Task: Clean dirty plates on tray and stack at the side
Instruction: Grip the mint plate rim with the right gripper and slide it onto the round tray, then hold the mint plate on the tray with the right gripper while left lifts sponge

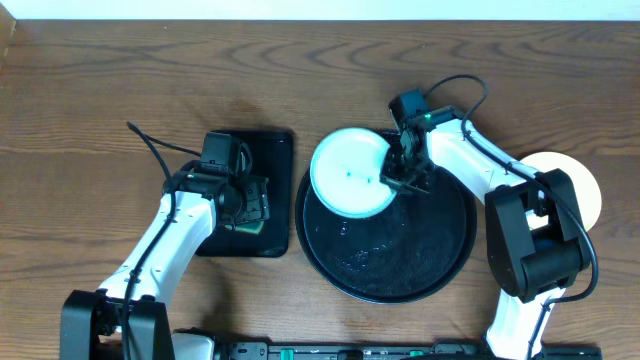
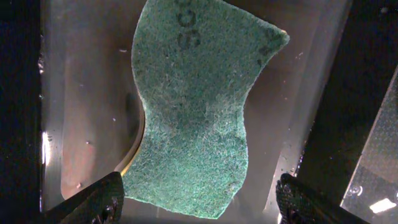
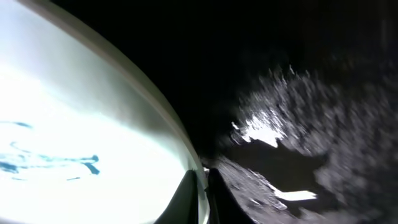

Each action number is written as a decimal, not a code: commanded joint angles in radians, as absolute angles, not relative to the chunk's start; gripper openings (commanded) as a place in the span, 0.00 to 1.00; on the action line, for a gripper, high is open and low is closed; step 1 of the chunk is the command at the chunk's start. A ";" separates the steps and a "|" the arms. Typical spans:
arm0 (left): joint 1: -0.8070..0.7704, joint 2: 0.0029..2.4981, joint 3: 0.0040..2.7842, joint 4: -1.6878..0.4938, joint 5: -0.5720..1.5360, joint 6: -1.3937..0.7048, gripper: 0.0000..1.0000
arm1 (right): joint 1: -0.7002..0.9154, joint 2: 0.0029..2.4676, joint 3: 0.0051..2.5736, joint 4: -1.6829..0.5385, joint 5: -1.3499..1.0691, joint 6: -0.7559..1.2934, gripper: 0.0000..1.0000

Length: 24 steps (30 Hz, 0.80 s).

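From overhead, the right gripper (image 1: 392,180) is clamped on the right edge of a mint-blue plate (image 1: 348,172). The plate is over the upper-left rim of the round black tray (image 1: 400,260), being moved by the right gripper. A pale yellow plate (image 1: 585,195) lies off the tray at the far right, partly hidden by the right arm, likely marking the stacking spot. The left gripper (image 1: 252,200) hangs over the rectangular black tray (image 1: 278,160). In the left wrist view, its fingers (image 2: 99,199) are spread wide to either side of a green scouring sponge (image 2: 196,106) lying flat below, so nothing is gripped; they look set to pick it up. In the right wrist view, the jaws are pinched shut on the plate's rim, and bluish smears (image 3: 56,163) on its face suggest that cleaning is not yet done.
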<state>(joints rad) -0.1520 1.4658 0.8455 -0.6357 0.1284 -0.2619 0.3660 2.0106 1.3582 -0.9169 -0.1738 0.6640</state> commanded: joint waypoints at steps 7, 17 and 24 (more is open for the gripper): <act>-0.147 1.457 0.865 -0.642 0.131 -0.263 0.79 | 0.338 1.985 1.359 -1.007 0.004 0.477 0.06; -0.147 1.457 0.865 -0.647 0.130 -0.263 0.79 | 0.293 1.964 1.371 -0.914 -0.113 0.361 0.20; -0.147 1.457 0.865 -0.647 0.130 -0.263 0.79 | 0.243 1.914 1.371 -1.012 -0.122 0.340 0.18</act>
<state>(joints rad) -0.1520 1.4658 0.8459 -0.6441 0.1284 -0.2619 0.2798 1.9476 1.3586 -0.9981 -0.1108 0.3763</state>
